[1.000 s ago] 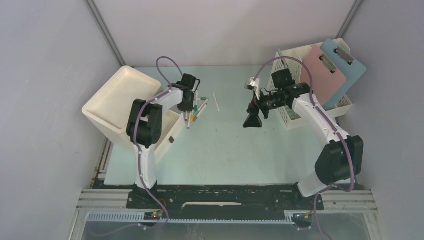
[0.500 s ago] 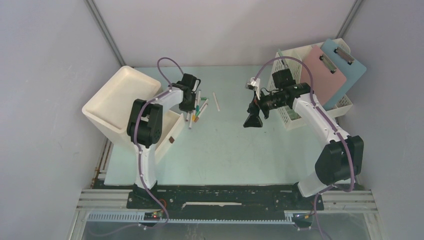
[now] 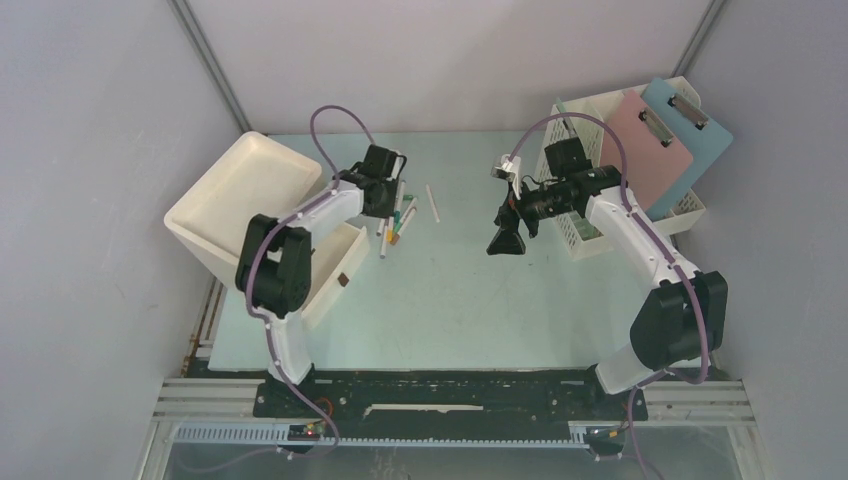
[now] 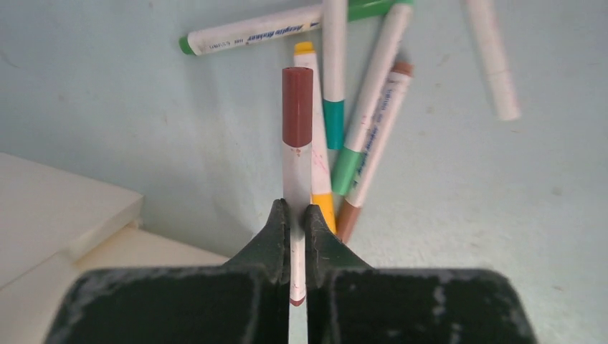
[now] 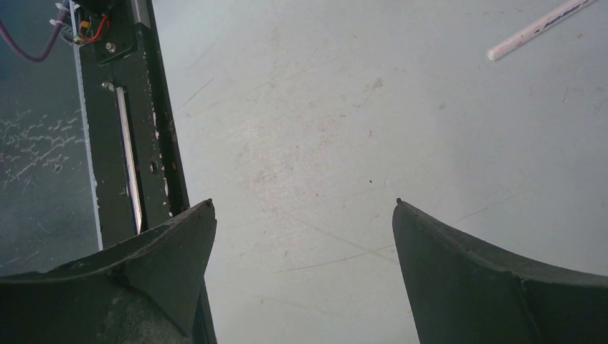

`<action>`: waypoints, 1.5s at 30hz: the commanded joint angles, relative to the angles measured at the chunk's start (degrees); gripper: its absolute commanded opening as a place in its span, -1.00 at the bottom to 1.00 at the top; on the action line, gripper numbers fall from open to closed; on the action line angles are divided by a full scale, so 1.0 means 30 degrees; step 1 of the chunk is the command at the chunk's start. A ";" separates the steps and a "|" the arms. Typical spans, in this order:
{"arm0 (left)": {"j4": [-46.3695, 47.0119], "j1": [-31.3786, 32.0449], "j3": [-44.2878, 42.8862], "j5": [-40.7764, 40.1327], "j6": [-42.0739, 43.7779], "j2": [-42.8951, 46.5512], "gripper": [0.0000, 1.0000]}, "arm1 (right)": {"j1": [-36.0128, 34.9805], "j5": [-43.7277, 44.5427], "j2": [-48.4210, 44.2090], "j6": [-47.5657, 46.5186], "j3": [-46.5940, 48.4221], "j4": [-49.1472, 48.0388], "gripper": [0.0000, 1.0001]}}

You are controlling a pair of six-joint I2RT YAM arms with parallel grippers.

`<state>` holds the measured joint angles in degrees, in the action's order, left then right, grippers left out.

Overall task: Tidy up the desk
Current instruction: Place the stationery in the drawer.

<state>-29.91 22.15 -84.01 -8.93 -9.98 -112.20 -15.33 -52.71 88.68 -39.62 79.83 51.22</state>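
The pale mint-green desk (image 3: 470, 300) holds a loose pile of markers (image 3: 398, 220) at the back left. My left gripper (image 3: 384, 196) hangs over that pile. In the left wrist view it (image 4: 297, 215) is shut on a white marker with a dark red cap (image 4: 297, 107), held above the others: a yellow one (image 4: 323, 197), a teal-banded one (image 4: 333, 86), a green-capped one (image 4: 247, 34) and a brown-tipped one (image 4: 376, 136). A lone white marker (image 3: 434, 203) lies to the right. My right gripper (image 3: 507, 236) is open and empty above the bare desk (image 5: 323, 107).
A white box-shaped bin (image 3: 240, 205) stands at the left, next to the pile, and its corner shows in the left wrist view (image 4: 57, 236). A white perforated file rack (image 3: 600, 225) at the back right holds a pink clipboard (image 3: 645, 150) and a blue one (image 3: 695, 140). A black rail (image 5: 129, 122) runs along the front.
My left gripper has shifted slightly right and toward the back over the marker pile, and its elbow has swung left. The right arm has not moved.
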 commanded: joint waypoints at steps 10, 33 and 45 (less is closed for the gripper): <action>0.3550 0.0978 0.4974 -0.3263 0.1311 0.8120 -1.00 | 0.0118 -0.0468 -0.0461 -0.0330 -0.0125 0.0063 0.99; 0.3734 0.1010 1.1975 -1.0237 -0.1175 1.3780 -0.24 | -0.0274 -0.0267 -0.0104 -0.0226 -0.0099 -0.0017 0.99; 0.5341 0.1025 1.3937 -0.5864 -0.2592 1.7709 0.13 | -0.0424 -0.0120 0.0057 -0.0070 -0.0121 -0.0060 0.99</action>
<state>-18.55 25.02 -44.86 -32.56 -15.03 -65.14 -16.12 -52.77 88.88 -39.70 79.83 51.37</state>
